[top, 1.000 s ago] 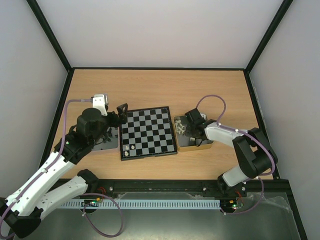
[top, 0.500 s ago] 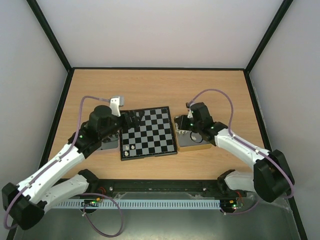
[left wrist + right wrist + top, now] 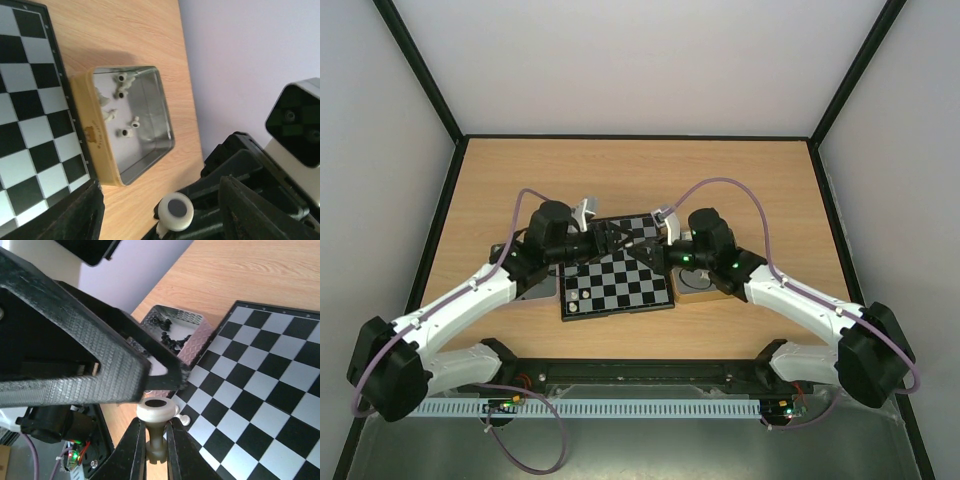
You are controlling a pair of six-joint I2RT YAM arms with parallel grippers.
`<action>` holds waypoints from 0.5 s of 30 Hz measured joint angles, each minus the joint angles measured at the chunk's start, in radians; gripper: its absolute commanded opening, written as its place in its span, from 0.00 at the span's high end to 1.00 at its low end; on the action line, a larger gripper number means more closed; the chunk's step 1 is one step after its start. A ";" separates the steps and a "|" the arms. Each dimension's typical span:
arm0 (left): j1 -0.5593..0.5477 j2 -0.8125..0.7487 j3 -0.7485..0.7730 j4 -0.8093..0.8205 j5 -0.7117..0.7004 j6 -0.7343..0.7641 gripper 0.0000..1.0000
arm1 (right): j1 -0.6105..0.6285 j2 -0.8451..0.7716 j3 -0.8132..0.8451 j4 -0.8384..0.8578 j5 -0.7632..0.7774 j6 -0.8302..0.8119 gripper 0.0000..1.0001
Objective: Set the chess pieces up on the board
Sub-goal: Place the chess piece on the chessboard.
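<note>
Both arms meet above the far edge of the board (image 3: pixel 620 278). The right end effector (image 3: pixel 155 447) is clamped on a cream-white chess piece (image 3: pixel 156 412), held off the board. The left end effector (image 3: pixel 160 200) stands with fingers wide apart, and in its wrist view the held piece lies between them; we cannot tell whether they touch. The tin of white pieces (image 3: pixel 95 145) touches the board's right edge, and the tin of black pieces (image 3: pixel 197 322) sits at its left. All rest on the bench (image 3: pixel 620 170).
</note>
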 measured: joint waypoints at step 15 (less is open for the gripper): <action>0.000 0.023 -0.029 0.127 0.099 -0.144 0.79 | 0.005 0.013 0.027 0.022 0.002 -0.010 0.91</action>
